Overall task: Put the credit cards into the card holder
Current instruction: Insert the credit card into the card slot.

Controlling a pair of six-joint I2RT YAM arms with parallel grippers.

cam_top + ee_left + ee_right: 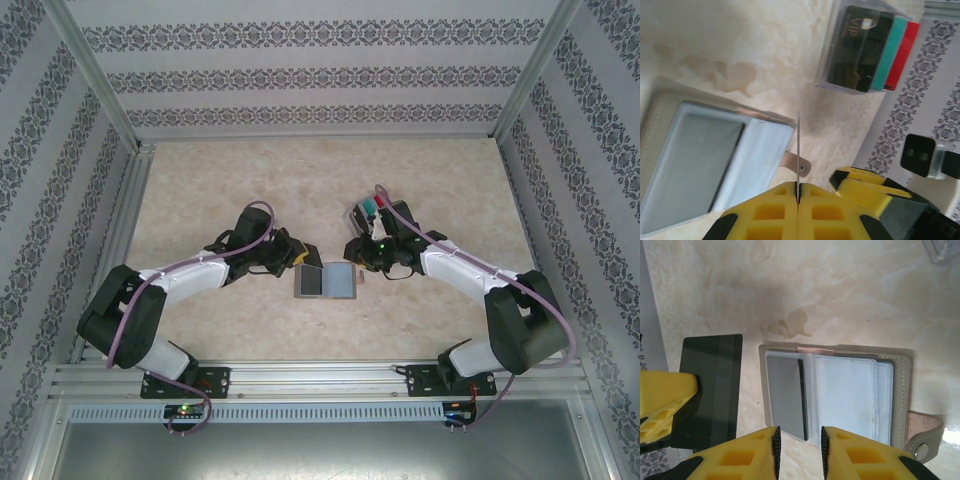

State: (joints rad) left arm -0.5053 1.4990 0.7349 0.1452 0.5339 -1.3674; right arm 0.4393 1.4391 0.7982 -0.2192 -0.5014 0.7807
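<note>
The credit card now in work, a thin dark grey rectangular plastic card, is pinched by one edge between the pressed-together yellow fingers of the left gripper. In the left wrist view it appears as a fine line, seen edge-on. It stands just beside the card holder, a flat grey bifold case lying open on the beige marble-pattern table. The card is on the side of the darker pocket, outside it. Whether it touches the table I cannot tell. The right gripper hovers by the far right corner of the holder, its jaws a little apart with nothing between them.

I judge the card to be very light, stiff but slightly springy, and smooth, so it can slip or turn between the pads if it meets resistance. The good place to hold it is near one edge, leaving the opposite edge free to enter the pocket. The holder looks soft and light and may slide when pushed, so the free gripper could press it down. The other credit cards, black, teal and red, sit in a clear plastic box, apart from the holder.
</note>
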